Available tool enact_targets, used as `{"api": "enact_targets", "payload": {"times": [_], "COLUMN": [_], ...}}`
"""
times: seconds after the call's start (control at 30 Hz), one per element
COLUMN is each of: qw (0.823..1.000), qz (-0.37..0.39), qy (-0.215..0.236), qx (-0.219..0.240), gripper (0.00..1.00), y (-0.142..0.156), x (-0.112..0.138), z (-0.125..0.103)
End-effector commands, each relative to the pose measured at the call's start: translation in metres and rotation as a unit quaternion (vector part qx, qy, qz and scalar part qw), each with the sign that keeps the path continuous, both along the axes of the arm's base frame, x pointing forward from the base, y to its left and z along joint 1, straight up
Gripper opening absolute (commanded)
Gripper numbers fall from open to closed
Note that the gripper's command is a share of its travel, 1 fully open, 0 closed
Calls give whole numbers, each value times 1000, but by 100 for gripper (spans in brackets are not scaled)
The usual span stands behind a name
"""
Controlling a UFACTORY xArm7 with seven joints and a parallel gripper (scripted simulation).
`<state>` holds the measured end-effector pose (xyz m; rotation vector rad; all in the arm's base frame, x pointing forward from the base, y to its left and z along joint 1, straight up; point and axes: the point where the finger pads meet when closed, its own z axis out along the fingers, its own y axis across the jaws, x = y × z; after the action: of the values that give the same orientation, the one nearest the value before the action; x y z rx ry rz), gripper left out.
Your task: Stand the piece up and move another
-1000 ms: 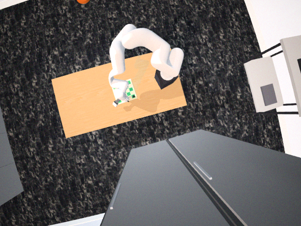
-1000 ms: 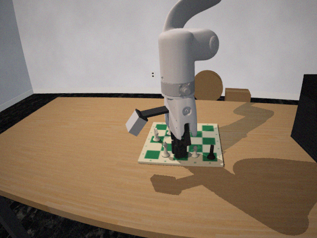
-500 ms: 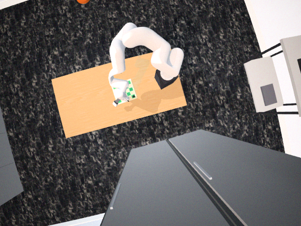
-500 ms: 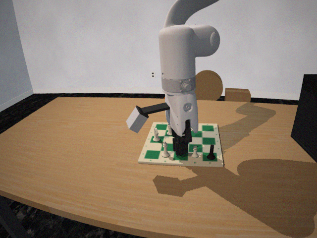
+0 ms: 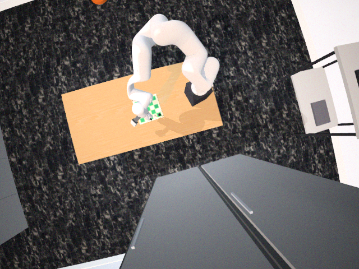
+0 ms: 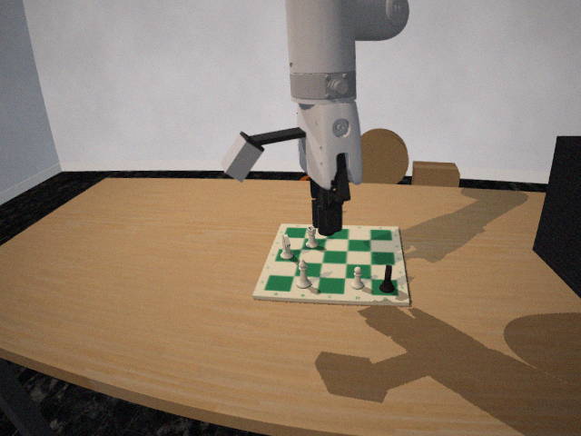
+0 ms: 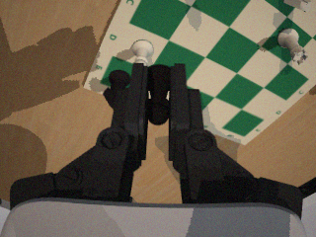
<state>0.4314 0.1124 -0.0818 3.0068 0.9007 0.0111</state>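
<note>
The green and cream chessboard [image 6: 334, 263] lies on the wooden table; it also shows in the top view [image 5: 150, 109]. My gripper [image 6: 327, 229] hangs high over the board's front row, well above the pieces. In the wrist view my gripper [image 7: 159, 84] is shut on a small black piece [image 7: 158, 95], held over the board's edge. White pieces stand at the left [image 6: 286, 247] and in the front rows [image 6: 303, 274] [image 6: 357, 277]. A tall black piece [image 6: 387, 279] stands on the front right corner square. The square behind my fingers is partly hidden.
The arm's black base [image 5: 196, 95] stands on the table right of the board. A round wooden object [image 6: 383, 156] and a small box [image 6: 435, 173] lie beyond the table's far edge. The wrist camera box [image 6: 241, 156] sticks out to the left.
</note>
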Motion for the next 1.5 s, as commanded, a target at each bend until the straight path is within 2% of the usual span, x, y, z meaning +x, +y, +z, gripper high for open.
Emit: {"api": "enact_targets", "payload": {"times": [0.0,0.37,0.43,0.53,0.57,0.6,0.63,0.67,0.7,0.73,0.8,0.9,1.47], "qw": [1000,1000,1000,998,998,996,996,994,994,992,992,988,988], "qz": [0,3,19,69,69,89,89,107,107,124,124,154,157], "qy": [1,1,1,0,0,0,0,0,0,0,0,0,0], "qx": [1,1,1,1,1,1,1,1,1,0,0,0,0], "gripper": [0,0,0,0,0,0,0,0,0,0,0,0,0], "y": [0,-3,-18,-66,-66,-85,-85,-103,-103,-120,-120,-149,-151], "x": [0,1,5,12,12,14,14,14,14,14,14,13,13], "z": [12,12,12,12,12,12,12,12,12,12,12,12,11]}}
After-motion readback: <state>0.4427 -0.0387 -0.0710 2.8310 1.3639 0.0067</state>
